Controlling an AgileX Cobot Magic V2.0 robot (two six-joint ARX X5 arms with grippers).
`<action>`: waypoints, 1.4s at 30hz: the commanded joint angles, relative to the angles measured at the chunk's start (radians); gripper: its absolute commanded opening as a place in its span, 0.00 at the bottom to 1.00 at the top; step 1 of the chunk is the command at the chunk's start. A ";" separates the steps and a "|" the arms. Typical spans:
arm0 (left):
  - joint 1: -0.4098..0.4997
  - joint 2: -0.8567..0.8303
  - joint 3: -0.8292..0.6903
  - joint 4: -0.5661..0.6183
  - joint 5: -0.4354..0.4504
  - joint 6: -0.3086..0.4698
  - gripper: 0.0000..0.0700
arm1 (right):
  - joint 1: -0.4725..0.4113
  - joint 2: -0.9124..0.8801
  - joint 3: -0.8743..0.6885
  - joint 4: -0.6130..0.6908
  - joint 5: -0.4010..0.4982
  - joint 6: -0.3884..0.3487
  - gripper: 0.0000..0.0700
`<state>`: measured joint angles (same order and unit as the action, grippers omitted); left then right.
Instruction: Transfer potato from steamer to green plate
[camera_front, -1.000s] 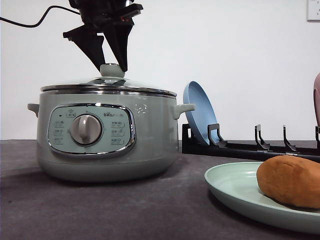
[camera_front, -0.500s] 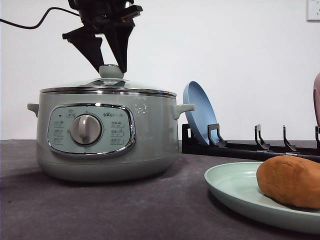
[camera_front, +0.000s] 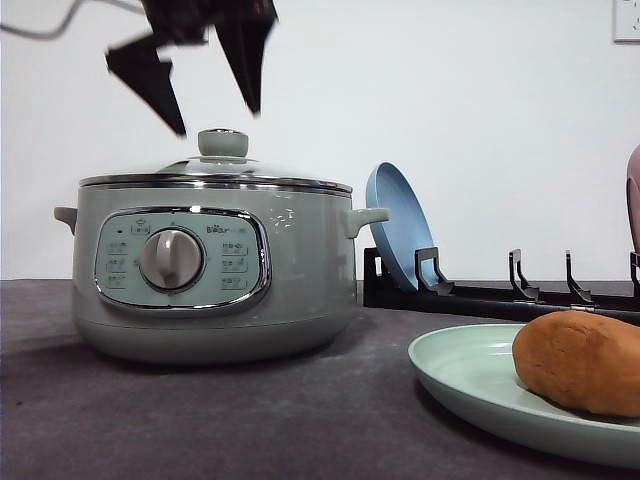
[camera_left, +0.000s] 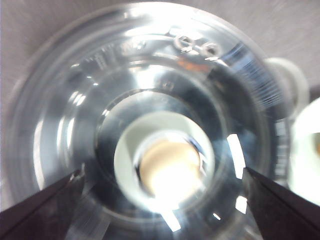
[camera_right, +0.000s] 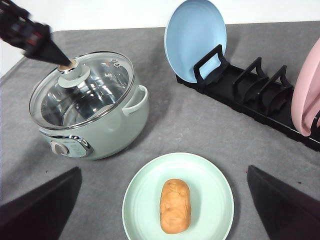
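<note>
The potato (camera_front: 580, 360) (camera_right: 175, 205) lies on the green plate (camera_front: 465, 385) (camera_right: 210, 180) at the front right of the table. The steamer (camera_front: 215, 265) (camera_right: 95, 115) stands to the left, with its glass lid resting on it. My left gripper (camera_front: 217, 120) (camera_left: 162, 171) hangs open just above the lid knob (camera_front: 222, 143) (camera_left: 167, 167), its fingers (camera_left: 40, 210) spread on either side and not touching it. My right gripper (camera_right: 163, 170) is open and empty, high above the green plate.
A black dish rack (camera_front: 500, 295) (camera_right: 250, 90) runs along the back right. It holds an upright blue plate (camera_front: 398, 235) (camera_right: 195, 37) and a pink plate (camera_right: 307, 95). Grey cloth (camera_front: 300, 410) covers the table between the steamer and the green plate.
My left gripper let go of the lid knob, spread its fingers and rose a little. The lid has stayed on the steamer.
</note>
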<state>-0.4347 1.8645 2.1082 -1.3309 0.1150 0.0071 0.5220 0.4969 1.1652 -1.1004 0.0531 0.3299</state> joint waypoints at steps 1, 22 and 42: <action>-0.004 -0.028 0.029 -0.003 0.005 -0.016 0.93 | 0.006 0.003 0.015 0.007 0.001 -0.003 1.00; -0.004 -0.564 -0.259 0.088 0.005 0.039 0.92 | 0.006 0.003 0.015 0.007 0.000 -0.031 1.00; -0.004 -1.339 -1.114 0.509 0.050 -0.133 0.92 | 0.006 0.003 0.015 0.007 -0.004 -0.099 1.00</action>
<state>-0.4351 0.5239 0.9867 -0.8404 0.1626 -0.0978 0.5220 0.4969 1.1652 -1.1004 0.0516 0.2534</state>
